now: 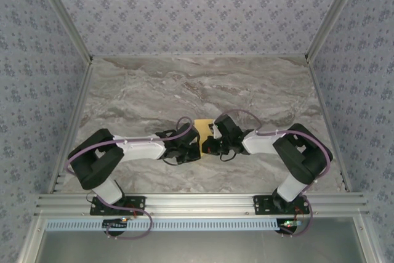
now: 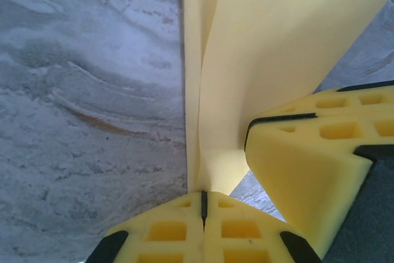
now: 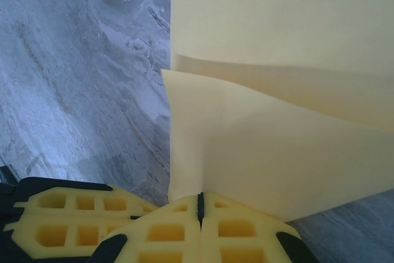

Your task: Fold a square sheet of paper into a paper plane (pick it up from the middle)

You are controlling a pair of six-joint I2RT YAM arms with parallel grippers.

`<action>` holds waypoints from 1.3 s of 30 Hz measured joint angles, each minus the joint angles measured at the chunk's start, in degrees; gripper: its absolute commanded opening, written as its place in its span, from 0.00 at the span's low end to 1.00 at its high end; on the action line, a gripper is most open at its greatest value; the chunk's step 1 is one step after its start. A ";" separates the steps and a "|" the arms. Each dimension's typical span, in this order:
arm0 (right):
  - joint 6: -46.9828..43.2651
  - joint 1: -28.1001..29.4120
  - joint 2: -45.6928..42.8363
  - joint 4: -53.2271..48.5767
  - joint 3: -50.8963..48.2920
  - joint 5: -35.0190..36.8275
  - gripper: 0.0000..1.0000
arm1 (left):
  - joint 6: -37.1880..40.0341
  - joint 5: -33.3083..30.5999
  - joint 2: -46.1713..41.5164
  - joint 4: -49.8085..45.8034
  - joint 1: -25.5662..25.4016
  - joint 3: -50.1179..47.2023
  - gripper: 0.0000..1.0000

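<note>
Left fingers (image 2: 184, 244): pressed together, pinching the near edge of the yellow paper (image 2: 277, 47) at a small folded tab, seen in the left wrist view.
Right fingers (image 3: 178, 243): pressed together too, pinching the paper (image 3: 277, 152) at its lower edge where two layers meet.
Fingers to each other: very close; the right fingers (image 2: 295, 164) sit just beside the left ones, angled in from the right, and the left fingers (image 3: 68, 220) lie low to the left in the right wrist view.
Paper: folded over on itself, with one layer lying above another and a straight crease along its left side.
Where it sits: near the middle of the marble bench (image 1: 184, 84), just beyond the two wrists, with a small yellow patch (image 1: 202, 125) showing from above.
Contact with bench: cannot tell whether the paper rests on it or is lifted.
Arms: both bent inward, meeting at the centre.
</note>
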 measured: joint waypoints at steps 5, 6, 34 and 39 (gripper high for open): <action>0.00 -0.07 0.09 -0.24 0.00 0.72 0.00 | 0.02 -0.02 0.00 -0.04 0.00 0.04 0.02; 0.00 -0.07 0.15 -0.28 0.02 0.72 0.00 | 0.02 -0.02 -0.02 -0.20 0.00 0.15 0.02; 0.20 -1.49 0.74 0.02 0.33 -1.11 0.00 | 1.11 1.25 -0.66 1.79 0.74 -1.07 0.01; 0.20 -3.87 -1.11 -0.31 0.33 -0.50 0.00 | 1.11 0.87 -0.66 1.73 0.74 -1.07 0.01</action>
